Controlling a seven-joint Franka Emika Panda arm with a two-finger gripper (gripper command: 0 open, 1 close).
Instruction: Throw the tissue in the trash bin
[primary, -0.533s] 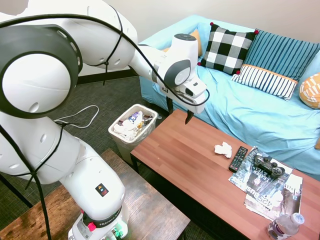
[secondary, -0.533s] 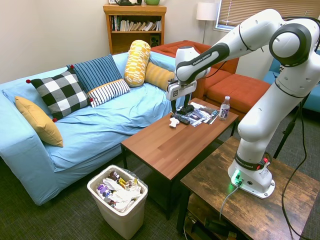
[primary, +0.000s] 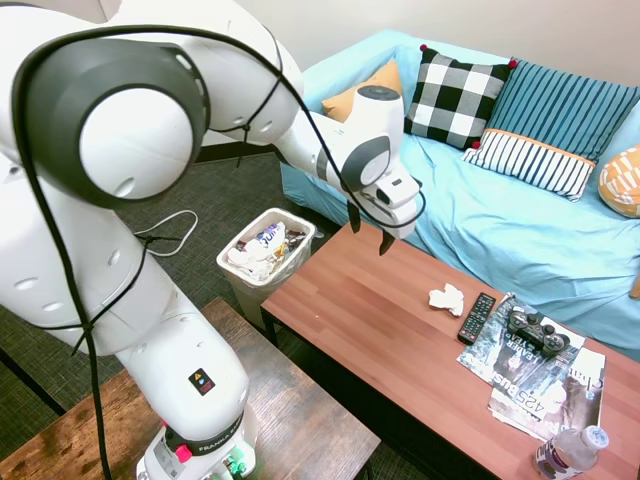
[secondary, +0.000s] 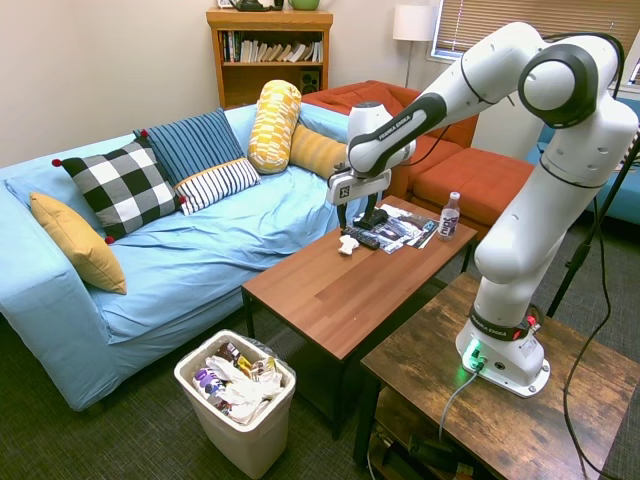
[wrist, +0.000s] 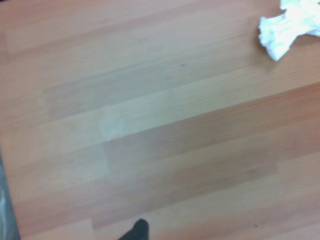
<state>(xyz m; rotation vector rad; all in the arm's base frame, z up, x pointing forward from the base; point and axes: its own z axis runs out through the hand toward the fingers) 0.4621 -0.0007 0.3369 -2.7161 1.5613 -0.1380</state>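
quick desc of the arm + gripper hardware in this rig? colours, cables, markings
White glossy Franka arm with rounded grey joint caps and black lettering along the forearm link. Black cables loop loosely around the links. The gripper has a white body and two thin black fingers.

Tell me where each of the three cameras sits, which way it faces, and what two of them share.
First exterior view: high beside the arm's base, looking down the coffee table toward the sofa; the arm fills the left, the open end effector hangs above the table.
Second exterior view: across the room, facing the trash bin, sofa and bookshelf; the whole arm stands right.
Wrist view: looks straight down on the tabletop; the tissue shows at one corner.
Shared: all three show the tissue on the table.
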